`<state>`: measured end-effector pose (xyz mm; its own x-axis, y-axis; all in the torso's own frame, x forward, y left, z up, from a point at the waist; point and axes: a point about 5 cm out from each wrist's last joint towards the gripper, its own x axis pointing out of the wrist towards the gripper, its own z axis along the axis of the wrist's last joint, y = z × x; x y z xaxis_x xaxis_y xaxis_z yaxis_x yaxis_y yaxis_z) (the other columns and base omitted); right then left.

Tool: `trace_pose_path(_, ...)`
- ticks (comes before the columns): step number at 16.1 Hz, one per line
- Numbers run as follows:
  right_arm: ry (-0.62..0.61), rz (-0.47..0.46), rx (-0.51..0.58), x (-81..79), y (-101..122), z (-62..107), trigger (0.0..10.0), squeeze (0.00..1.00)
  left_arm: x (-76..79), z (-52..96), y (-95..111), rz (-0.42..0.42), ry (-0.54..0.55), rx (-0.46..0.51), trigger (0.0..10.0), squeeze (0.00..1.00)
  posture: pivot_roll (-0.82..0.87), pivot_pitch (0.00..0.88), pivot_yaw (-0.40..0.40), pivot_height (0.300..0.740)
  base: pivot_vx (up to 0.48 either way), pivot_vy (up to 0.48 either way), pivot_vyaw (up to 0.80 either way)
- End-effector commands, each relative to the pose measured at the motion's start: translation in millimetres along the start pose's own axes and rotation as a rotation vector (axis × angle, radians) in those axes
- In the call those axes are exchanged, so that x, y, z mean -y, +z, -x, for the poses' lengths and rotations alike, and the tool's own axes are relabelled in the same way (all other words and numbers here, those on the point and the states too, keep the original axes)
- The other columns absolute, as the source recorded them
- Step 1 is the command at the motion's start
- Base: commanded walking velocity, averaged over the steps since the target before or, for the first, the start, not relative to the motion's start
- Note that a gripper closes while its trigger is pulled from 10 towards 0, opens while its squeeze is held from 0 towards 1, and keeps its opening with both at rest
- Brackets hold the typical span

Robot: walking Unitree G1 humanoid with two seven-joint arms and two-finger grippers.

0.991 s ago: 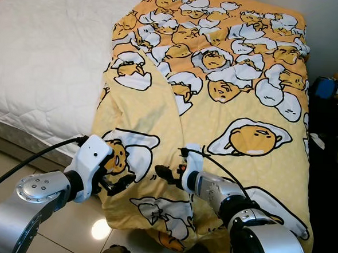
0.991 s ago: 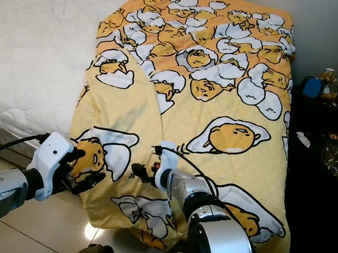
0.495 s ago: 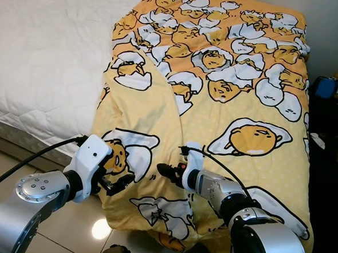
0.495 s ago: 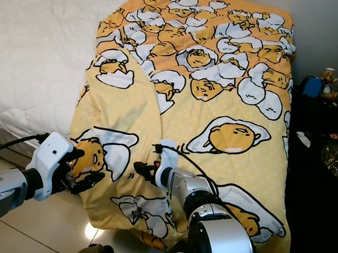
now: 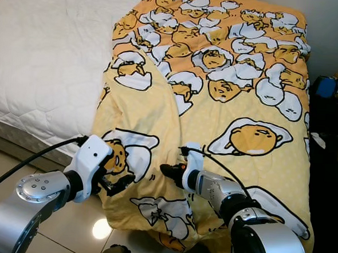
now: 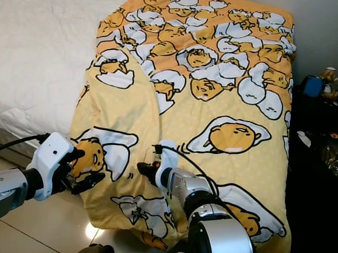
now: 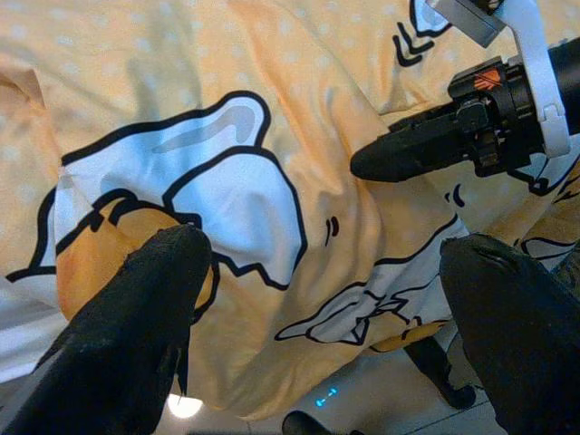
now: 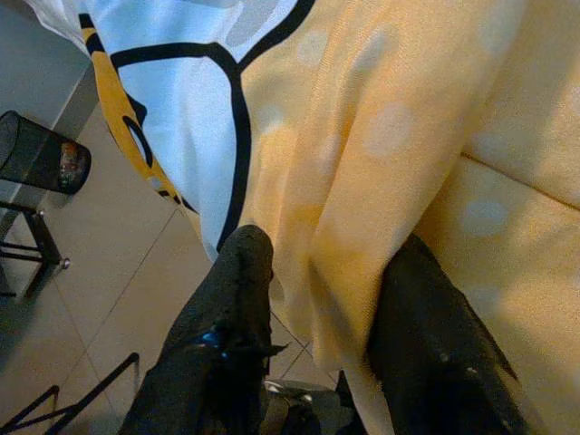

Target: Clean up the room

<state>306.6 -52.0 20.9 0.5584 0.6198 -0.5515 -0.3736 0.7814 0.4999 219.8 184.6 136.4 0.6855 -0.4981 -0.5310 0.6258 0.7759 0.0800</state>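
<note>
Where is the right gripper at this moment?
In the left eye view the right gripper is at the yellow egg-print blanket near its foot-end edge, right of the left gripper; its fingers pinch a fold of blanket.
</note>
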Motion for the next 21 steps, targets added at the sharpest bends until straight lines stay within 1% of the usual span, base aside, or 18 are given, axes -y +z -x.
trace_pose_path(1,0.000,0.008,-0.011,0.0,0.2,0.0,0.0,0.00,2.3,-0.7,-1.1,-0.004,-0.016,-0.011,10.0,0.84,0.00,0.111,-0.007,0.740,0.000,0.000,0.00)
trace_pose_path(4,0.001,0.010,-0.011,0.6,0.7,0.5,0.0,0.00,5.4,1.9,-1.0,0.007,-0.063,0.005,10.0,0.84,0.00,0.107,-0.011,0.740,0.000,0.000,0.00)
trace_pose_path(7,0.012,0.011,-0.008,-0.8,3.2,0.2,0.0,0.00,8.9,10.1,-1.1,0.020,-0.148,0.020,10.0,0.83,0.00,0.105,-0.015,0.740,0.000,0.000,0.00)
trace_pose_path(14,0.031,0.010,-0.009,-4.0,4.7,-0.7,0.0,0.00,7.5,16.0,-4.2,0.017,-0.181,0.001,10.0,0.83,-0.01,0.103,-0.018,0.740,0.000,0.000,0.00)
trace_pose_path(15,0.040,0.007,-0.007,-5.7,4.8,-1.3,0.0,0.00,6.0,16.3,-5.6,0.014,-0.179,-0.004,10.0,0.83,-0.02,0.088,-0.016,0.740,0.000,0.000,0.00)
trace_pose_path(18,0.096,-0.040,0.021,-16.9,14.0,-4.2,0.0,0.00,2.7,17.1,-5.6,-0.011,-0.151,0.000,10.0,0.84,-0.02,0.075,-0.022,0.740,0.000,0.000,0.00)
trace_pose_path(20,0.163,-0.087,0.038,-30.1,26.2,-6.1,0.0,0.00,-1.7,15.8,-5.0,-0.045,-0.100,0.004,10.0,0.87,-0.02,0.068,-0.027,0.740,0.000,0.000,0.00)
trace_pose_path(21,0.193,-0.105,0.043,-36.1,31.1,-6.8,0.0,0.00,-3.9,15.0,-4.4,-0.032,-0.072,0.017,10.0,0.93,-0.02,0.066,-0.028,0.740,0.000,0.000,0.00)
